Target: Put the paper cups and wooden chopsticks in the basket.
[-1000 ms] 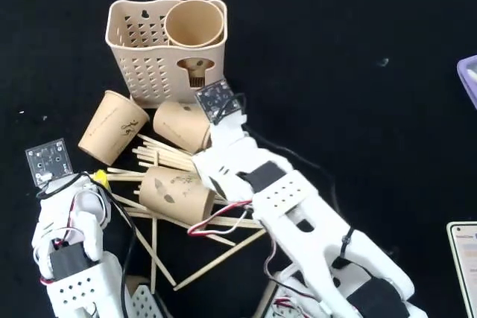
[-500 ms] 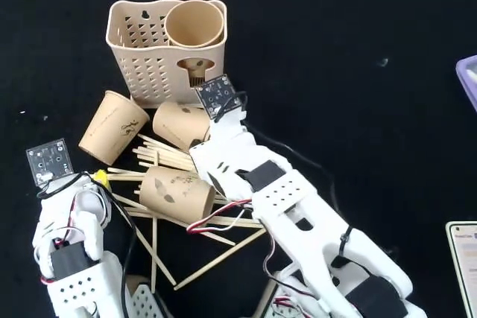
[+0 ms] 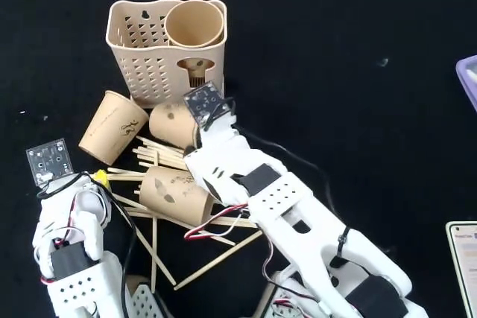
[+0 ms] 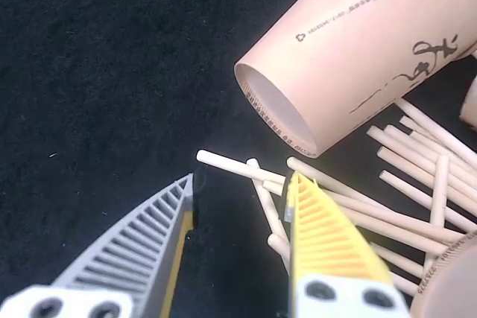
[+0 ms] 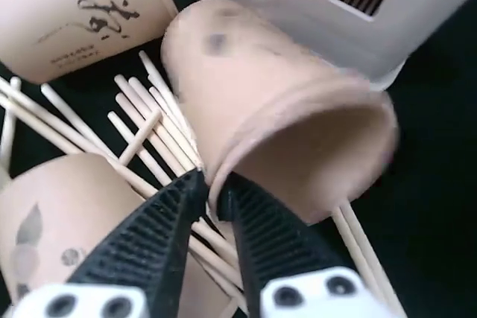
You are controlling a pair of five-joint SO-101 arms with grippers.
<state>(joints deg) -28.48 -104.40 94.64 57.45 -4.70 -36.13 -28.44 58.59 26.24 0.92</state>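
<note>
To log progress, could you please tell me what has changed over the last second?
The right gripper, clamped on the rim of the lying cup beside the basket, swung slightly left, nudging that cup left with it. The left gripper, basket, other cups and chopsticks stayed put.

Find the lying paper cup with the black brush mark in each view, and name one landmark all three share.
High view: brush-mark cup lies left of centre, beside the basket.
Left wrist view: cup beyond the open left gripper, mouth facing it.
Right wrist view: cup behind the second cup in the right gripper.
Shared landmark: the chopsticks next to it.
</note>
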